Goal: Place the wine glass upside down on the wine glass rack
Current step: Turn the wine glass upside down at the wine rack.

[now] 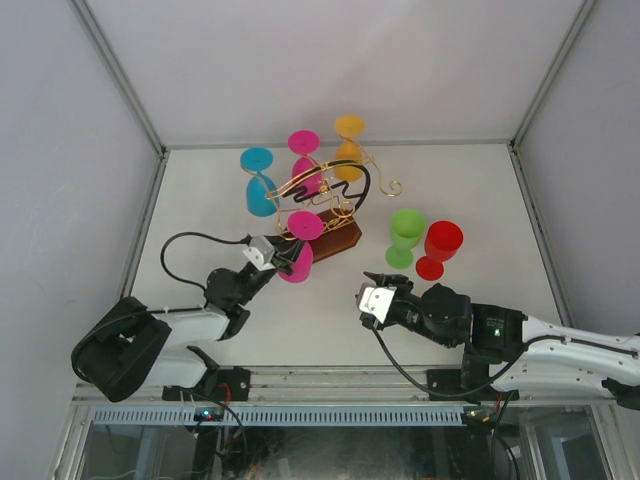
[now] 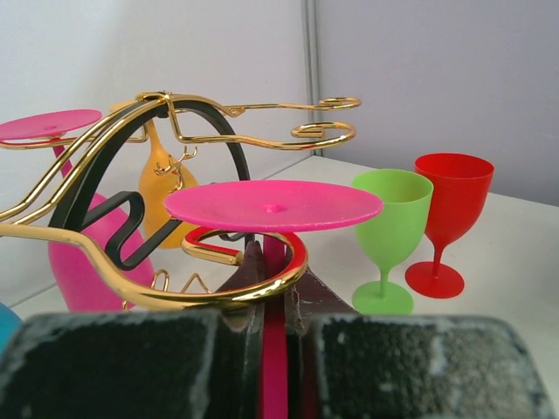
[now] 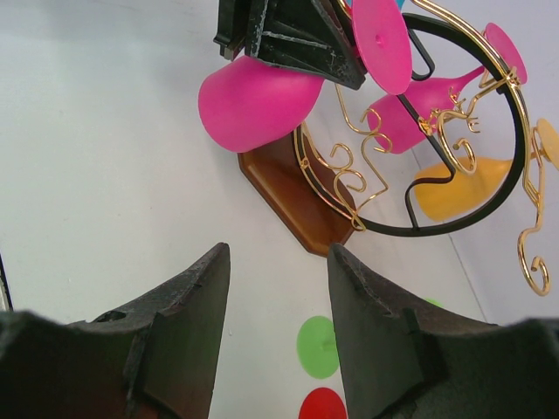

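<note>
Left hand (image 1: 286,258) clamped on stem of inverted magenta wine glass (image 2: 272,205), frame centre; disc foot above gold loop of wine glass rack (image 1: 338,240). Right hand (image 3: 278,253) apart, empty.

**Light even and bright; near-field blur in both wrist views**

Top view: soft, diffuse light from above. The white tabletop (image 1: 480,200) and walls (image 1: 60,100) are evenly lit. Shadows at the green glass (image 1: 405,235) are faint and soft-edged. The frame bars (image 1: 115,70) read straight into the corners. Detail is adequate.

Left wrist view: the left hand (image 2: 275,349) fills the bottom edge, dark and out of focus. The wine glass (image 2: 272,205) foot is sharp. There are bright, narrow glints along the rack (image 2: 262,292) wire.

Right wrist view: the right hand (image 3: 278,262) is dark and soft towards the bottom edge. The tabletop is pale, close to washed out. The rack is sharp, with small glints on its wire.
</note>
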`<state>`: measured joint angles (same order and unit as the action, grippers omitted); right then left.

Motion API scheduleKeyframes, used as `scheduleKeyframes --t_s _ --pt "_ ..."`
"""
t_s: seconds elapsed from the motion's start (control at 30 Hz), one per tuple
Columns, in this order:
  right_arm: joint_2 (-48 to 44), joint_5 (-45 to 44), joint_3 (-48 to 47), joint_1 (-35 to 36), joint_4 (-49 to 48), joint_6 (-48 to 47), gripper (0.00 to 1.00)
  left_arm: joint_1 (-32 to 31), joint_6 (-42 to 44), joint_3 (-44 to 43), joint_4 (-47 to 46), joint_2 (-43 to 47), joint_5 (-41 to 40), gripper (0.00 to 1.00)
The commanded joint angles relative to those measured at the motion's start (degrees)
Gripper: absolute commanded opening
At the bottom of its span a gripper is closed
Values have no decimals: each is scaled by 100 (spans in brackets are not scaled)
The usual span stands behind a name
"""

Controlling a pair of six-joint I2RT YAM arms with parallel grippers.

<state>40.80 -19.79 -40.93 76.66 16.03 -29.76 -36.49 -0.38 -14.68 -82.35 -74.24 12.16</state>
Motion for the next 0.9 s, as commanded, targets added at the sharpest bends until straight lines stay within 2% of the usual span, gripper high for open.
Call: scheduleKeyframes --t_s 0.0,0.47,0.87 --pt "-23 2 -131 59 -268 22 48 97 135 -60 -421 125 -206 0" --pt "36 24 -126 59 -302 7 49 219 161 206 -418 465 -722 0" --pt "75 42 -128 59 -336 -11 49 230 104 469 -415 702 -781 0"
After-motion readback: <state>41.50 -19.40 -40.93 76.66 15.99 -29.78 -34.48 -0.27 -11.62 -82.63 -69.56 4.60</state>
